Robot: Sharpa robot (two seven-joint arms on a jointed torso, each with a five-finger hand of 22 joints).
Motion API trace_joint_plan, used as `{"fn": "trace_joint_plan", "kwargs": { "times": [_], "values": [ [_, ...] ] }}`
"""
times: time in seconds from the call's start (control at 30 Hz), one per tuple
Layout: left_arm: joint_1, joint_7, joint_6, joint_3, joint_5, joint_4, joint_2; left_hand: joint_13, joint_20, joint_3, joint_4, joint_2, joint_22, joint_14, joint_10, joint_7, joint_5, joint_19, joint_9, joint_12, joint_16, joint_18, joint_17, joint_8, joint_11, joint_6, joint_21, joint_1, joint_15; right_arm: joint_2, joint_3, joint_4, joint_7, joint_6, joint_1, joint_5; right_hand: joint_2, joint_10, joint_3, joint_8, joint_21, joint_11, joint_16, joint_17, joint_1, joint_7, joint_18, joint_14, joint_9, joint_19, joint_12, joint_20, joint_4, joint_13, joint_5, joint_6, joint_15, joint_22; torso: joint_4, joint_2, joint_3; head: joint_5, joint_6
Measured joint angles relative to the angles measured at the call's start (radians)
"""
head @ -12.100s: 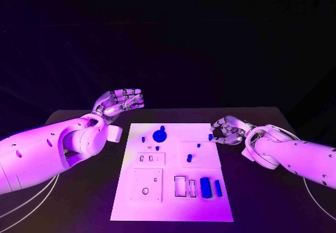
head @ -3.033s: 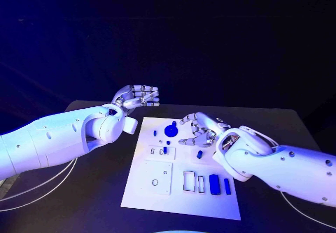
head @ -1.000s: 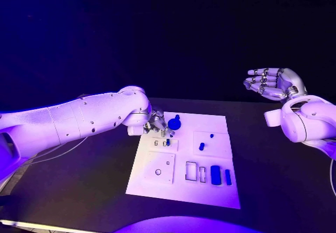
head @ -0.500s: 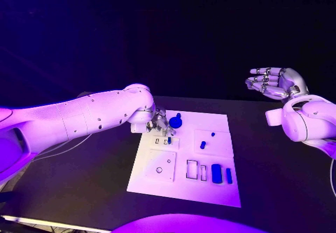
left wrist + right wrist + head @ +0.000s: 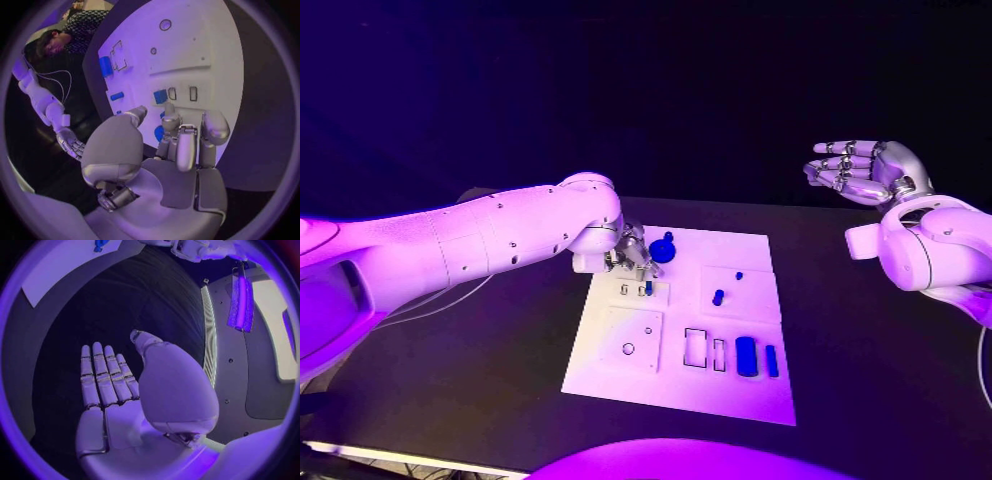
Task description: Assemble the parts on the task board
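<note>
The task board (image 5: 635,375) lies flat in the middle of the black table (image 5: 473,370). It is a white plate with small blue parts on it. Half a second ago things looked almost the same; the left arm has crept in a little more, and the board and parts have not moved. The left hand (image 5: 629,256) is low over the far left corner of the board, next to the round blue part (image 5: 661,252). Its fingers (image 5: 170,116) point down at the board, near a small blue square part (image 5: 160,96). I cannot tell if it holds anything. The right hand (image 5: 865,171) stays up in the air, well away from the board, fingers apart and holding nothing. Two long blue parts (image 5: 746,357) lie side by side near the front right.
</note>
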Motion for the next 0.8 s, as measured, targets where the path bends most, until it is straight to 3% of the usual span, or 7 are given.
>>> {"fn": "trace_joint_plan", "kwargs": {
  "times": [0.8],
  "values": [
    [-0.001,0.001,0.028,-0.017,0.021,-0.034,0.018,-0.001,0.003,0.000,0.000,0.012,-0.001,0.000,-0.001,0.000,0.000,-0.003,0.001,0.000,0.000,0.000,0.000,-0.004,0.001,0.000,0.000,0.012,0.000,0.008,-0.001,-0.005,-0.016,0.009,-0.003,0.000,0.003,0.000,-0.003,0.000,0.000,0.000,0.000,-0.002,-0.003,-0.001,0.000,0.000,0.000,0.004,0.000,-0.004,-0.003,0.000,0.000,0.006,0.000,-0.003,0.0000,0.001,0.0014,-0.002,-0.004]
  ]
}}
